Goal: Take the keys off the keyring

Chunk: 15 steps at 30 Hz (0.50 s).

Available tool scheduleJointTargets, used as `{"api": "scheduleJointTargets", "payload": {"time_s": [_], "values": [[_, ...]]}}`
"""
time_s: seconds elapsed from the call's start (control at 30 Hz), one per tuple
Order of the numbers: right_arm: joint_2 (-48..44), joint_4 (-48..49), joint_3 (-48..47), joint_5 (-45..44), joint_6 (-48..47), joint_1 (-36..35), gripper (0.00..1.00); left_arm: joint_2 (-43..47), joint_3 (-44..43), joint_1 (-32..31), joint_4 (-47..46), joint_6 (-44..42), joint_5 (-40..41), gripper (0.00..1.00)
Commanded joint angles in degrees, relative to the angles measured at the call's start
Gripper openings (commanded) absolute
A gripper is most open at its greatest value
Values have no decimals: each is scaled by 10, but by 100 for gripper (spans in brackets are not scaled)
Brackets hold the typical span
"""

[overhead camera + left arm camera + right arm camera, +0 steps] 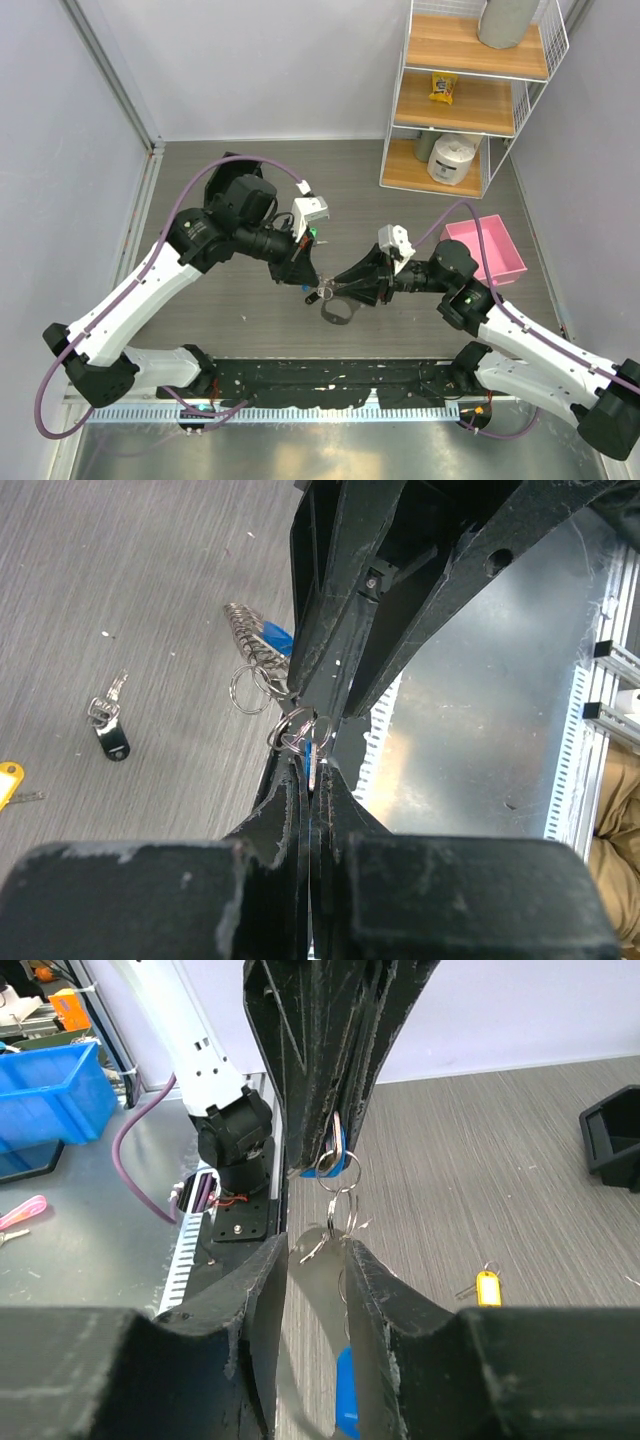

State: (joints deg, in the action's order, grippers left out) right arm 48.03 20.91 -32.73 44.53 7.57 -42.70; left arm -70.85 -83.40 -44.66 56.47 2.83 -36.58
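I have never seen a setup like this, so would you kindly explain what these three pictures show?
A robot's left arm and right arm are bolted to a table. One picture looks down from above; the other two come from a camera on each wrist. The left gripper is shut on a blue-headed key, from which the keyring hangs. The right gripper faces it, open, the rings dangling by its fingers. On the table lie a yellow key, a black key and a pink tray.
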Motion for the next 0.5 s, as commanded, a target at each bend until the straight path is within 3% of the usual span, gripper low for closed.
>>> {"api": "scheduleJointTargets", "payload": {"time_s": [0.0,0.47], "values": [[-2,16,-30,-15,-25,-14,34,15,-22,-2,-17,14,-33,0],[20,3,-52,-63,-77,-70,33,24,-20,-8,-17,16,-45,0]]}}
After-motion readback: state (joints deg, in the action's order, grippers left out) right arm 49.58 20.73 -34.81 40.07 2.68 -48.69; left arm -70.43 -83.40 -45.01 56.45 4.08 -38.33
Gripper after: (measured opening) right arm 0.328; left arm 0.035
